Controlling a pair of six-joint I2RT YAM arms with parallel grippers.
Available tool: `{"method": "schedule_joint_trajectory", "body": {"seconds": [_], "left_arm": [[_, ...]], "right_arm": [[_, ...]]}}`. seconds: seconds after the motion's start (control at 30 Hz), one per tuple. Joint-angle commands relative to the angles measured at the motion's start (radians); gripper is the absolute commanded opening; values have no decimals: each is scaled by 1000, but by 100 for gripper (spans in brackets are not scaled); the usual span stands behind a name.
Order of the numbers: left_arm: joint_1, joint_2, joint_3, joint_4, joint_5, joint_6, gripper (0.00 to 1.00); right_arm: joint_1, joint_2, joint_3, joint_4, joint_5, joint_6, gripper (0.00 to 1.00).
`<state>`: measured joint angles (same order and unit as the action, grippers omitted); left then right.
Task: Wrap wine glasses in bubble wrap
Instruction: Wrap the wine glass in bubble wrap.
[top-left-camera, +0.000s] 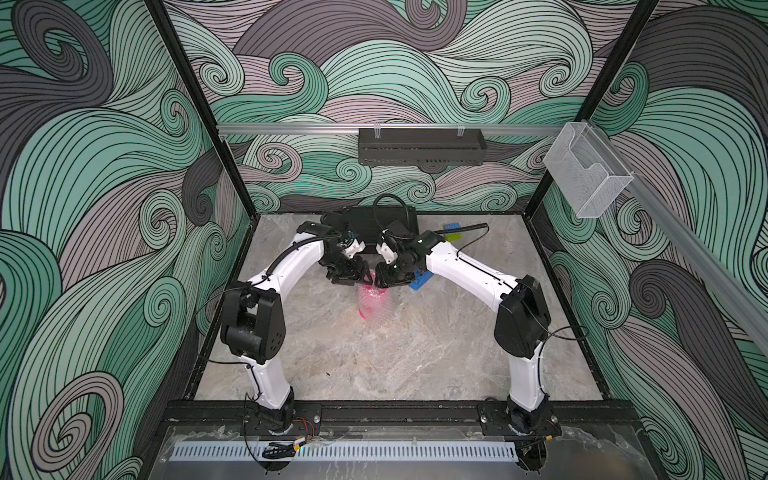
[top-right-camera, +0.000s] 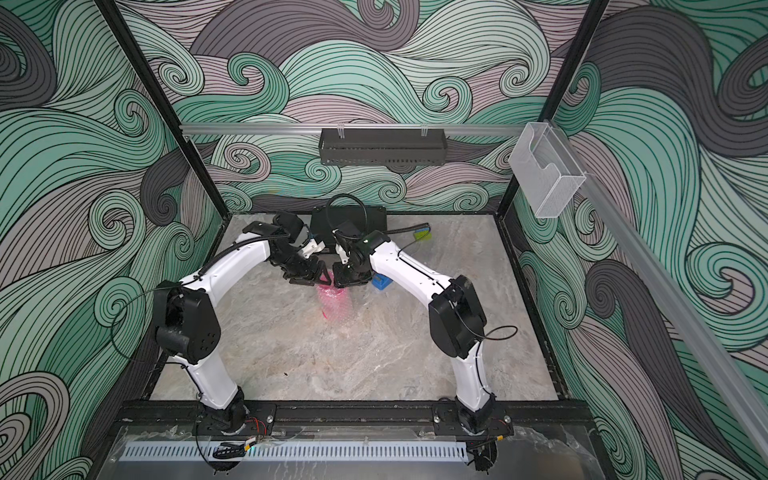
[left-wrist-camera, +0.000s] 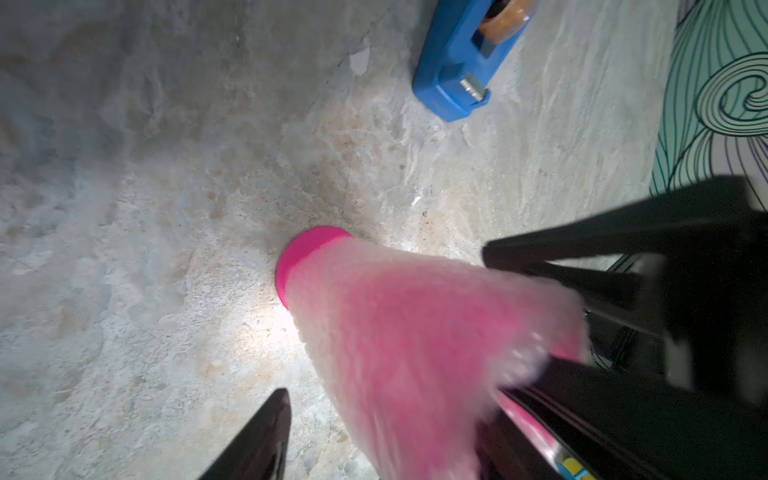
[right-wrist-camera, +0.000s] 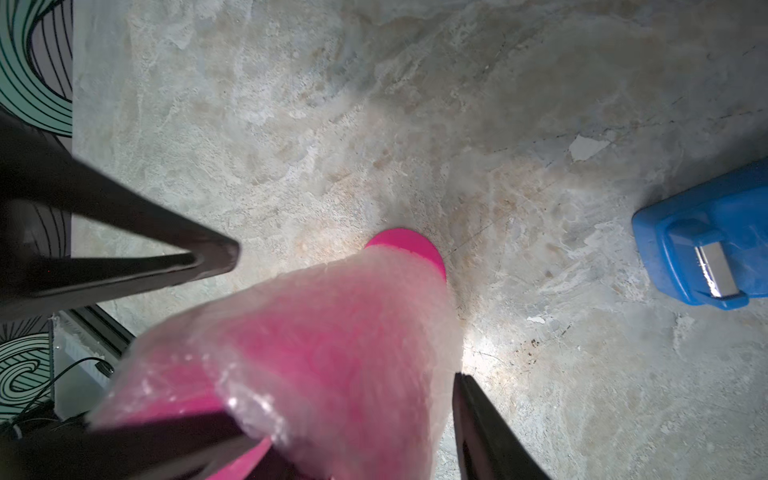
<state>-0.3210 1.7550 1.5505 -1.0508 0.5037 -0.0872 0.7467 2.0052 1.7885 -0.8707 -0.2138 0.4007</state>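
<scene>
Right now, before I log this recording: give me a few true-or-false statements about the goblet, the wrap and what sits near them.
1. The goblet stands upright on the table. True.
2. The bubble wrap hides the whole foot. False: part of the foot shows bare pink below the wrap's edge.
3. The tape dispenser is red and leans on the goblet. False: it is blue and sits apart from the goblet on the table.
4. The left gripper and the right gripper are both at the goblet's top end. True.
</scene>
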Motion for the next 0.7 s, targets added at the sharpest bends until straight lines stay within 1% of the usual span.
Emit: {"method": "schedule_joint_trajectory", "body": {"seconds": [0.0, 0.1, 0.17, 0.27, 0.3, 0.4, 0.47, 0.53, 0.6, 0.67], "left_arm": [[7, -116, 48, -41, 41, 19, 75], [21, -181, 33, -42, -25, 15, 82], [47, -204, 33, -47, -78, 47, 88], [125, -213, 33, -20, -171, 76, 98], [159, -219, 13, 20, -198, 81, 99], [280, -248, -106, 222, -223, 77, 99], [319, -262, -223, 388, -289, 89, 99], [341, -271, -369, 583, -310, 96, 99], [342, -275, -499, 768, -322, 107, 99], [344, -272, -624, 960, -329, 132, 99]], "right_arm": [[11, -16, -13, -21, 48, -7, 50], [11, -53, 4, -21, 59, -11, 57], [11, -84, 19, -23, 60, -20, 60], [5, -148, 40, -35, 58, -34, 66], [-1, -175, 39, -35, 49, -38, 69], [-27, -259, 24, -34, 52, -63, 78], [-62, -316, 0, -34, 71, -99, 84], [-119, -371, -37, -29, 107, -150, 98], [-184, -427, -118, 16, 157, -211, 99], [-266, -494, -257, 125, 195, -255, 99]]}}
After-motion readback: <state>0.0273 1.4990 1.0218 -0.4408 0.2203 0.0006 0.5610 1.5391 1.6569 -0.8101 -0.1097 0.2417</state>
